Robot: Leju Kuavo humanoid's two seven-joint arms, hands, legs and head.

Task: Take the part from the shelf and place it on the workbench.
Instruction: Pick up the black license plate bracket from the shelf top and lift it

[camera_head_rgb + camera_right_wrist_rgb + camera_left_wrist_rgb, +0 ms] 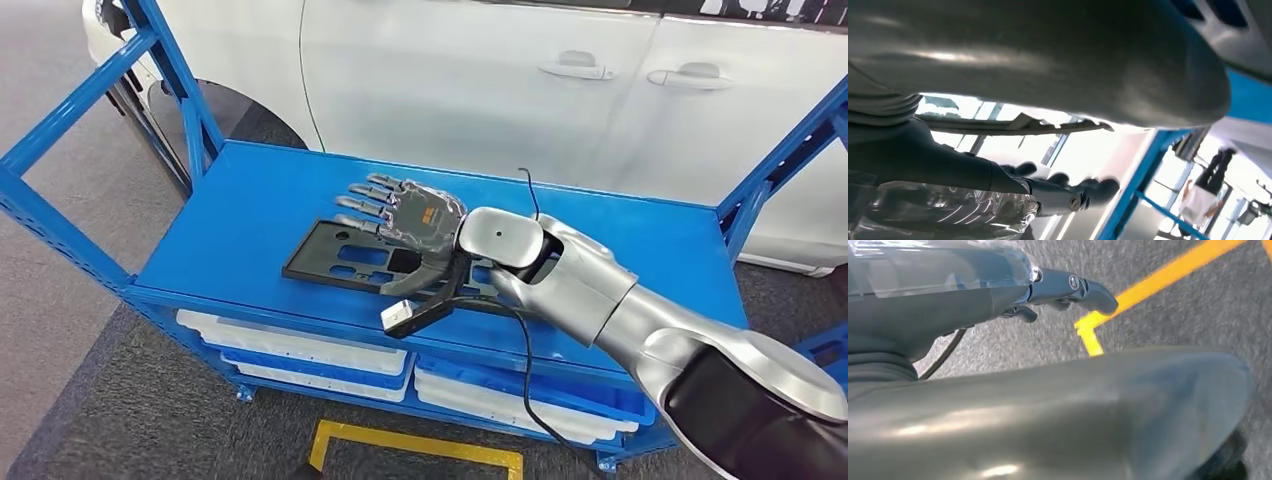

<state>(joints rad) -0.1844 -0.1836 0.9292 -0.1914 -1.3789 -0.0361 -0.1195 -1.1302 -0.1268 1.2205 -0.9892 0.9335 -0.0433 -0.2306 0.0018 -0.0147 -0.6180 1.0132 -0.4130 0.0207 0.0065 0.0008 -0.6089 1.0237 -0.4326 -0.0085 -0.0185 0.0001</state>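
Observation:
A flat black part point(340, 255) with several cut-outs lies on the top board of the blue shelf point(250, 200). My right hand point(415, 225) is stretched out over the part's right end, its fingers straight and spread above it and its thumb down at the part's near edge. In the right wrist view the thick thumb point(1048, 60) runs along the dark part point(1253, 40), while the fingers point(1068, 192) stand well apart from it in the air. My left hand point(998, 285) hangs over the floor and holds nothing, its fingers point(1088, 290) loosely extended.
A white car point(450, 80) stands right behind the shelf. White trays point(300, 350) fill the lower level. Blue uprights point(190, 110) rise at both ends. A yellow line point(420, 445) marks the grey floor in front. A black cable point(525, 350) hangs from my right wrist.

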